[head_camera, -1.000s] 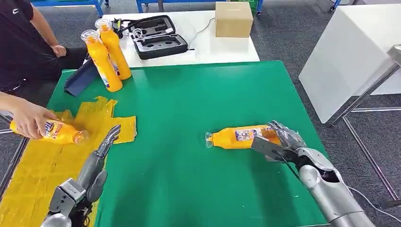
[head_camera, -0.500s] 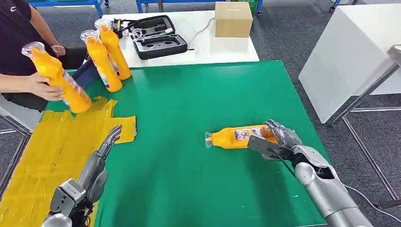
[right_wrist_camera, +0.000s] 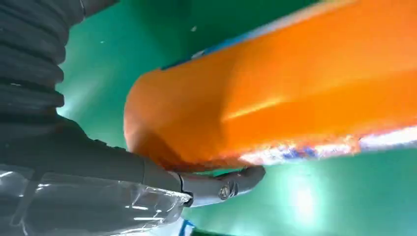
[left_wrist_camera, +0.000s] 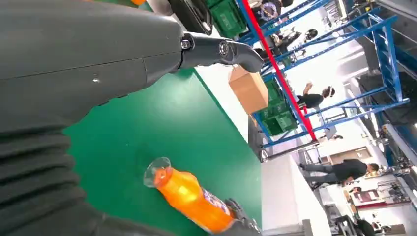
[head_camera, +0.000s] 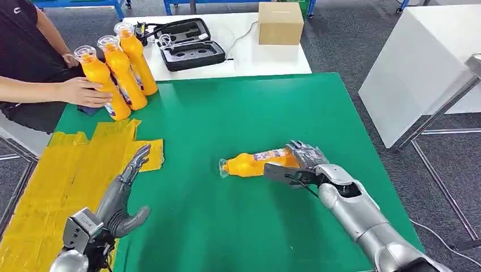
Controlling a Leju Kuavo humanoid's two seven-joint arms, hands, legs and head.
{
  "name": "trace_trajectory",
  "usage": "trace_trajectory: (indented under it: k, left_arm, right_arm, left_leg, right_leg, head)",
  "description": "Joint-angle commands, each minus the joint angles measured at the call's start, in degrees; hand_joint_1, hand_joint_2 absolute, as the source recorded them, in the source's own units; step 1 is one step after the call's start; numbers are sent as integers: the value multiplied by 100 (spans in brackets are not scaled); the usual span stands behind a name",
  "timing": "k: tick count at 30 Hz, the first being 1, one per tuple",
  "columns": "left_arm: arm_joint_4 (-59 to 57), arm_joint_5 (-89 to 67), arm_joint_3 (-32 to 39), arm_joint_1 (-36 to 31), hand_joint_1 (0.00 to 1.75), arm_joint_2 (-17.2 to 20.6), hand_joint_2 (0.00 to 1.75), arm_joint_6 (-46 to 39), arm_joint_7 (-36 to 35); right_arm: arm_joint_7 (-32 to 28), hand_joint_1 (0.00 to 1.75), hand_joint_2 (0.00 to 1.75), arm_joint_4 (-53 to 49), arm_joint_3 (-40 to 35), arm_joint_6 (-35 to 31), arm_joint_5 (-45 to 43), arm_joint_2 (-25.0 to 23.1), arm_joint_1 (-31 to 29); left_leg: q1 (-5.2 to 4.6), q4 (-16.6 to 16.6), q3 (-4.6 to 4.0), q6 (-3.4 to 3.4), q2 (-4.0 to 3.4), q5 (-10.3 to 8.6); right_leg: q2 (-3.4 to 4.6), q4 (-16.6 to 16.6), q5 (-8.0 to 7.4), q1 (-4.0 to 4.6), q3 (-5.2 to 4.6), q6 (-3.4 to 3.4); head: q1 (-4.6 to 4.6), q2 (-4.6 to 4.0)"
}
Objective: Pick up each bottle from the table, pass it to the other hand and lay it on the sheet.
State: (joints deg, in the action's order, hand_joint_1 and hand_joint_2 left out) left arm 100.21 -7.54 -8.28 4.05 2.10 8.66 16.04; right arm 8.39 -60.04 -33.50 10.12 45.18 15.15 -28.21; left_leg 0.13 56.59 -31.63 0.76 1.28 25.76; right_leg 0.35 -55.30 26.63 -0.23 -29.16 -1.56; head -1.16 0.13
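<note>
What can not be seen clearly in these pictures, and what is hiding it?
- Bottle base: head view, the right hand covers it.
- Bottle label text: blurred in the right wrist view, too small in the head view.
- Yellow sheet: head view, cut off by the edge, partly behind the left hand.

My right hand (head_camera: 303, 161) grips the base end of a bottle (head_camera: 255, 163) lying on its side on the green table (head_camera: 238, 113), cap toward my left. My left hand (head_camera: 126, 190) is spread, empty, at the edge of the yellow sheet (head_camera: 51, 181). A person's hand (head_camera: 85, 92) holds one of three upright bottles (head_camera: 122, 71) at the far left corner.
</note>
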Motion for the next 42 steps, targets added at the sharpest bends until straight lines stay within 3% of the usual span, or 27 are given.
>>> trace_trajectory:
  k: [1,10,24,31,32,33,39,41,42]
  left_arm:
    - [-297,48,-79,-182,0,72,175,21,-30]
    - [-304,74,-91,-203,0,92,175,34,-28]
    - [-465,339,-205,-406,0,142,175,112,33]
    - [-557,431,-377,-597,0,147,175,153,52]
    - [-564,440,-393,-605,0,155,175,151,52]
    - [-578,465,-429,-634,0,170,175,151,56]
    - [-574,511,-523,-729,0,180,175,147,74]
    - [-586,580,-575,-755,0,206,175,121,88]
    - [-585,583,-579,-756,0,204,175,119,90]
  right_arm:
    - [-38,0,175,748,-519,23,-4,-206,-468]
    - [-36,0,175,853,-626,64,4,-219,-525]
    - [-208,0,175,1954,-1332,222,203,-503,-864]
    - [-227,2,175,2710,-1659,169,454,-842,-539]
    - [-243,106,175,2772,-1709,162,495,-863,-527]
    - [-275,166,175,2887,-1750,168,540,-909,-474]
    - [-272,171,175,3157,-1815,2,602,-1038,-5]
    - [-272,173,175,3279,-1794,-88,645,-1091,51]
    - [-273,175,175,3285,-1791,-99,646,-1098,69]
  left_leg:
    - [2,-3,8,-2,-17,0]
    - [2,-2,7,-3,-12,0]
    - [9,-6,25,-4,-16,-5]
    - [14,-19,66,-7,-10,-9]
    - [12,-17,80,-7,-11,-4]
    - [16,-19,80,-8,-21,-8]
    - [33,-30,134,-38,-28,13]
    - [24,-4,195,-33,-59,54]
    - [30,-3,168,-38,-48,40]
  right_leg:
    - [7,5,-3,2,6,0]
    - [1,5,-2,2,6,1]
    - [-4,16,-9,9,25,1]
    - [-3,32,-12,14,61,3]
    - [3,29,-8,12,71,3]
    - [9,33,-14,16,70,4]
    - [28,47,-22,35,60,20]
    - [54,12,18,27,100,18]
    - [41,16,5,31,77,20]
  head:
    - [2,0]
    - [2,0]
    - [2,0]
    - [2,0]
    - [4,0]
    - [2,0]
    - [2,0]
    - [2,0]
    - [4,0]
